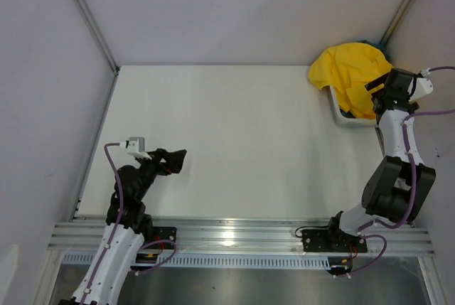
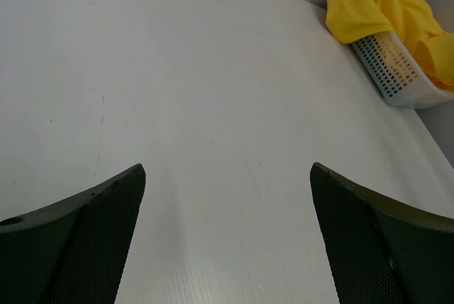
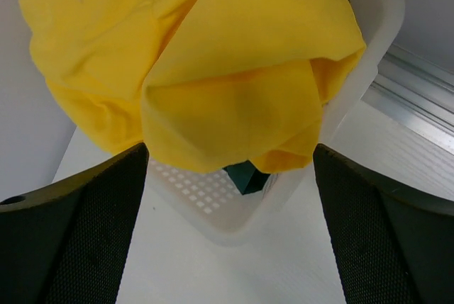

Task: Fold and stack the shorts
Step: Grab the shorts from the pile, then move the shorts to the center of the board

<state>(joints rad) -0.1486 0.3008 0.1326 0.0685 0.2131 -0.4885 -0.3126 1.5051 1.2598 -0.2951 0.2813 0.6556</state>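
So, standing here looking at the rig: both pairs of shorts are in the white mesh basket [image 1: 337,109], which sits in the far right corner of the tabletop [image 1: 234,127]. The yellow shorts [image 1: 352,74] are bunched on top in a loose, crumpled heap and spill over the basket's rim on the far and left sides. The teal shorts [image 3: 245,175] are almost completely buried. From the right wrist camera only a small dark green bit pokes out under the yellow fabric, down inside the basket.

The right gripper [image 1: 375,93] is reached out over the near-right side of the basket, pointed at the heap, jaws spread about as wide as they go. Nothing is clamped between them. In its wrist view the yellow bundle fills the gap ahead of the jaws, and I honestly can't tell whether the tips brush the cloth or hang just short of it.

The left gripper [image 1: 176,160] is way over on the other side, low over the bare tabletop on the near left, well apart from the basket. Its jaws are wide open too, holding nothing and touching nothing that I can see. Its camera just looks across the white surface toward the basket in the distance.
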